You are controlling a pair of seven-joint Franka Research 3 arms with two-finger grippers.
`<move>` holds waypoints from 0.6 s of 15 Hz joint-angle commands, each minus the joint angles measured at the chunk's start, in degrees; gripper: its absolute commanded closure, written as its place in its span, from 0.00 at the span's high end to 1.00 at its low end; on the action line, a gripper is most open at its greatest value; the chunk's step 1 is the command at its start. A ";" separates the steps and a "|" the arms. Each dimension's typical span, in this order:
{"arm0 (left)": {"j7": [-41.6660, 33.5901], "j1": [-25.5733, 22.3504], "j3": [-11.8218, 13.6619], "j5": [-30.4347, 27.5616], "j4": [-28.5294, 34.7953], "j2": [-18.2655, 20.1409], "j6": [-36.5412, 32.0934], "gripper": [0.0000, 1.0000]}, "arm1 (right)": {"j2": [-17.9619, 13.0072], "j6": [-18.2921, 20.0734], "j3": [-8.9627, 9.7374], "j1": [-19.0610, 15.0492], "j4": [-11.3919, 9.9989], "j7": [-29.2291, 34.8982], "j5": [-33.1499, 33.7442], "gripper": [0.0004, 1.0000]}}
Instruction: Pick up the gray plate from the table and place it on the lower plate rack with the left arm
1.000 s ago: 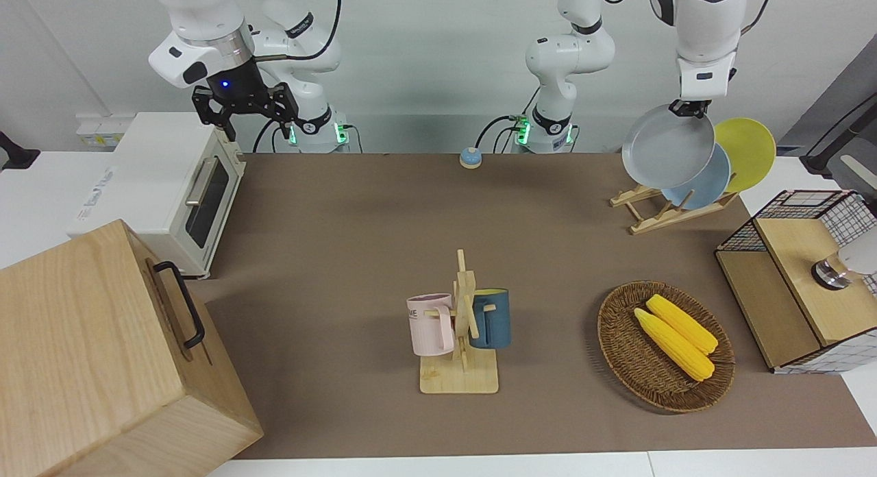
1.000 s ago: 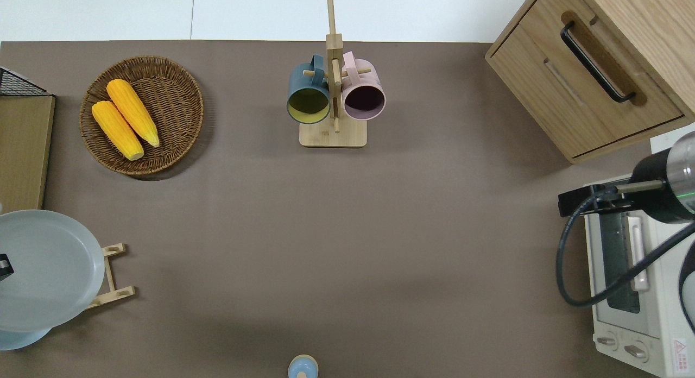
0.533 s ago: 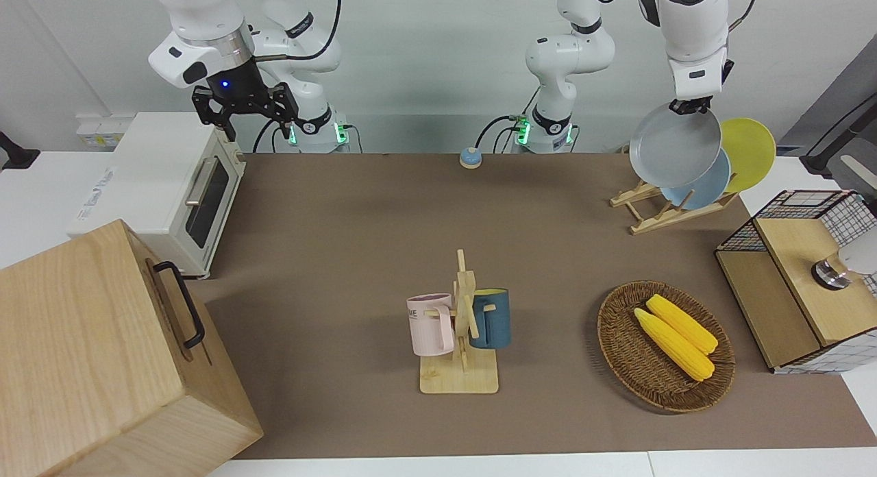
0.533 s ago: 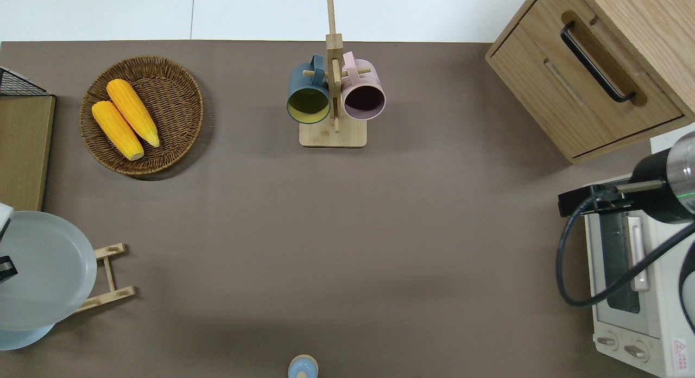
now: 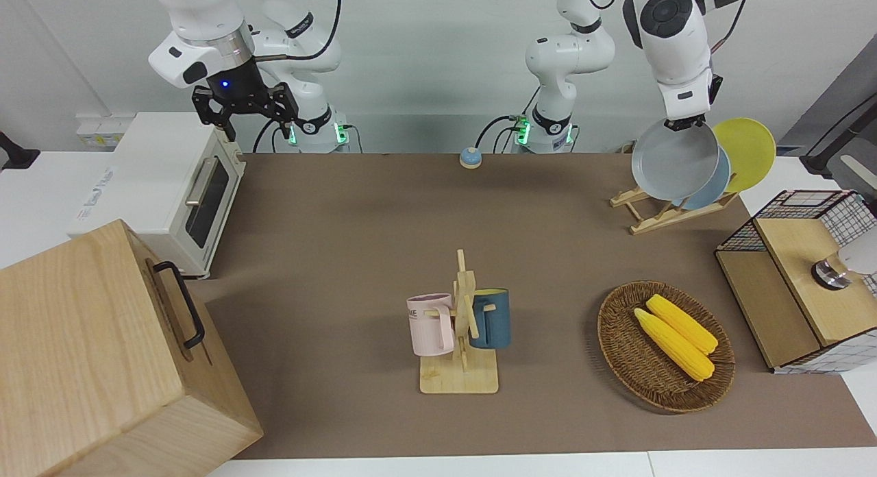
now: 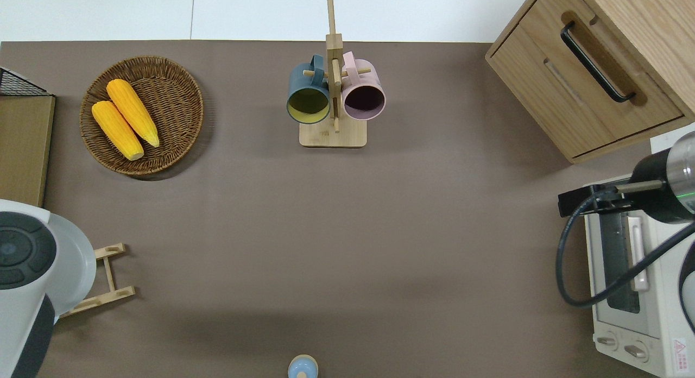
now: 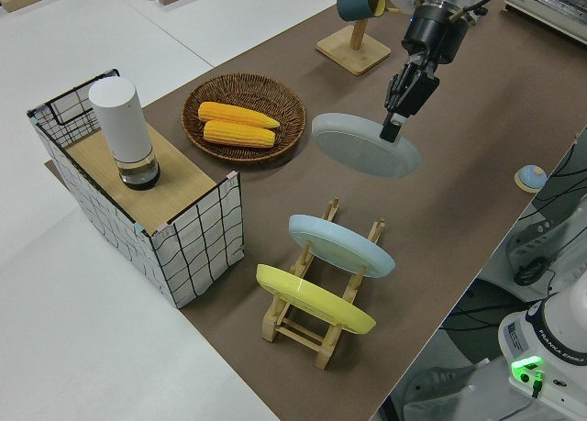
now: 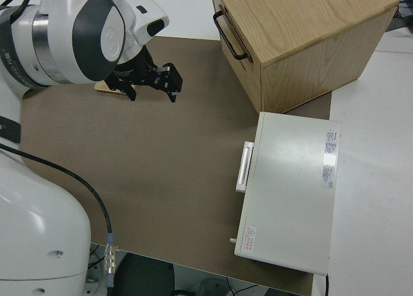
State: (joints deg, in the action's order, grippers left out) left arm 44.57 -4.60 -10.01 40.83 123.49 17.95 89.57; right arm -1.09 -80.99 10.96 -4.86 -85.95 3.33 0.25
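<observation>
My left gripper point(image 5: 682, 125) is shut on the rim of the gray plate point(image 5: 674, 160) and holds it tilted in the air. In the overhead view the plate point(image 6: 77, 269) is over the plate rack point(image 6: 109, 275), whose low end sticks out toward the table's middle. My arm hides most of the plate there. In the left side view the gripper point(image 7: 393, 127) pinches the plate point(image 7: 362, 146) clear of the rack point(image 7: 316, 322). A sky-blue plate point(image 7: 339, 244) and a yellow plate point(image 7: 312, 299) stand in the rack's higher slots. My right gripper point(image 5: 248, 110) is parked, open and empty.
A wicker basket point(image 5: 620, 353) with two corn cobs point(image 5: 675, 336) and a wire-sided wooden box point(image 5: 801, 278) stand at the left arm's end. A mug tree point(image 5: 462, 333) with two mugs stands mid-table. A toaster oven point(image 5: 171, 182) and a wooden drawer cabinet point(image 5: 103, 353) stand at the right arm's end.
My left arm has swung over the plate and carried it slightly toward the left arm's end of the table, closer against the sky-blue plate. The right arm has not moved.
</observation>
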 commanded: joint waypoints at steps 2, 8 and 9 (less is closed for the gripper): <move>7.01 1.43 -0.44 5.13 5.96 2.01 2.36 0.00 | -0.14 0.83 0.38 -0.41 0.35 0.01 -0.43 0.99; 11.33 3.01 -0.62 9.18 9.49 2.01 2.45 0.00 | -0.14 0.83 0.29 -0.41 0.35 0.01 -0.43 0.99; 11.51 3.02 -0.71 9.18 9.75 2.01 2.36 0.00 | -0.14 0.83 0.38 -0.41 0.35 0.01 -0.43 0.99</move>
State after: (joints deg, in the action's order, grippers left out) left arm 53.97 -2.71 -10.75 48.00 130.29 18.00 90.93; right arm -1.09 -80.99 10.96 -4.86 -85.95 3.33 0.25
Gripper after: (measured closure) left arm 0.965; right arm 0.009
